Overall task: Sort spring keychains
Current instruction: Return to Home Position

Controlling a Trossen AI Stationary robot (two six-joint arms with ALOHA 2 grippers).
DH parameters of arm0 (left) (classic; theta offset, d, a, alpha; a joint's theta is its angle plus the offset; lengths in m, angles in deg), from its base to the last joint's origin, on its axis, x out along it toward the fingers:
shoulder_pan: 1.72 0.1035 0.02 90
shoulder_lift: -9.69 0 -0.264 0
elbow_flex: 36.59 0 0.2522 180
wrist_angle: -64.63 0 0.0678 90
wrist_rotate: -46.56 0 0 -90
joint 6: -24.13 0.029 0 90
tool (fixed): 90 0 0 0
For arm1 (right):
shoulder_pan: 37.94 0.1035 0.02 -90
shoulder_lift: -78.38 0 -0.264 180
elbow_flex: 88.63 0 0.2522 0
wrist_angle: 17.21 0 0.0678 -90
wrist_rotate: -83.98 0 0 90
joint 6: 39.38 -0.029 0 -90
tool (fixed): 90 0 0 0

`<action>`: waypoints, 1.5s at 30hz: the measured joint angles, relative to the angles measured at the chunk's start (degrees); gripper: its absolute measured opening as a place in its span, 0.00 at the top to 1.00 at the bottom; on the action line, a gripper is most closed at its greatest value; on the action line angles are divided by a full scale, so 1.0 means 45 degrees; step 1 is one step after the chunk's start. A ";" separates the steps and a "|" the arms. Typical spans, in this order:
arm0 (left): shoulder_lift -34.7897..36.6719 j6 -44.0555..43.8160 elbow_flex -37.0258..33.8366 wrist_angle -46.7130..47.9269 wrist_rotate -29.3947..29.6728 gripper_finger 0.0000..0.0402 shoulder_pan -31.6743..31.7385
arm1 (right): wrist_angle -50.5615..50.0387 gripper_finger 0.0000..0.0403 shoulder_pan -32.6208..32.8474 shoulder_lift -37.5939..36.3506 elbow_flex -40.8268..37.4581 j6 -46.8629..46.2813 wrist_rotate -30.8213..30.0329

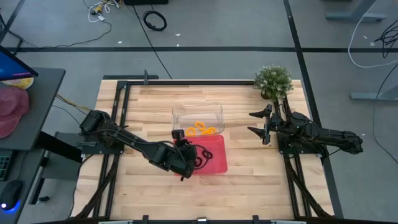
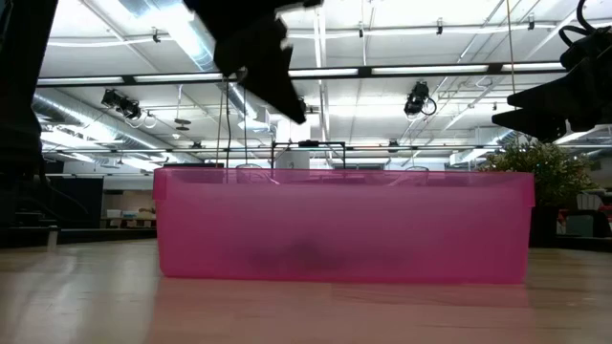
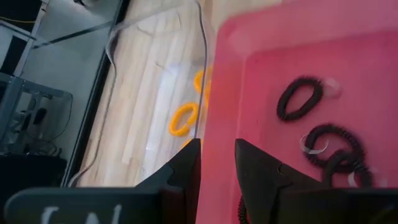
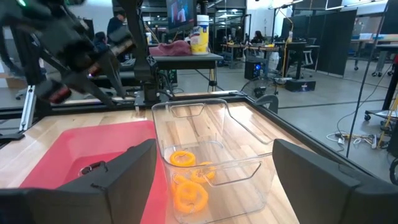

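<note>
Spring keychains are seen sorted: black ones [image 3: 300, 98] in the red tray [image 1: 214, 163], orange ones [image 1: 200, 129] in the clear bin [image 1: 180, 115]. Just above the tray's rim, with the black loops ahead of it, the left gripper [image 3: 217, 144] is held narrowly parted and empty; the right gripper [image 1: 251, 122] is kept spread wide, well apart

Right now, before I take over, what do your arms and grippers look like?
The left arm and the right arm are both dark, nearly black, made of chunky jointed segments. The left gripper has two dark fingers tapering to blunt tips, with white lettering, cut off and unreadable, on the bar behind them. The right gripper has two broad, flat dark fingers.
</note>
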 joint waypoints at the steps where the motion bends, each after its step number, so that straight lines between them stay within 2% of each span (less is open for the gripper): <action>1: 0.0035 0.0143 -0.0310 -0.0258 -0.0022 0.74 0.0063 | 0.0000 0.19 -0.0003 -0.0002 0.0000 -0.0001 0.0001; 6: 0.0762 0.0933 -0.2435 -0.2653 -0.1044 0.74 0.0783 | -0.0005 0.19 -0.0003 -0.0005 0.0000 0.0000 0.0001; 11: 0.2476 0.2365 -0.5385 -0.6987 -0.4005 0.74 0.1774 | -0.0005 0.19 0.0000 -0.0005 0.0000 0.0000 0.0000; 13: 0.3390 0.2533 -0.6606 -0.8489 -0.4805 0.74 0.2082 | -0.0005 0.19 -0.0003 0.0000 0.0000 0.0000 0.0004; 24: 0.8314 0.2802 -1.1961 -1.3401 -0.5216 0.74 0.2446 | -0.0007 0.19 0.0000 -0.0005 0.0000 0.0000 0.0000; 32: 1.1770 0.3234 -1.4688 -1.5686 -0.6369 0.74 0.2594 | -0.0005 0.19 -0.0001 -0.0005 0.0000 0.0000 0.0005; 35: 1.3004 0.3126 -1.5547 -1.5756 -0.6553 0.74 0.2892 | -0.0005 0.19 -0.0002 -0.0005 0.0000 0.0000 0.0000; 38: 1.4177 0.3093 -1.6231 -1.5750 -0.7351 0.74 0.3197 | -0.0005 0.19 -0.0001 -0.0005 0.0000 0.0000 0.0000; 45: 1.6602 0.3075 -1.7131 -1.5690 -0.8579 0.74 0.3806 | -0.0005 0.19 0.0002 -0.0005 0.0000 0.0000 0.0000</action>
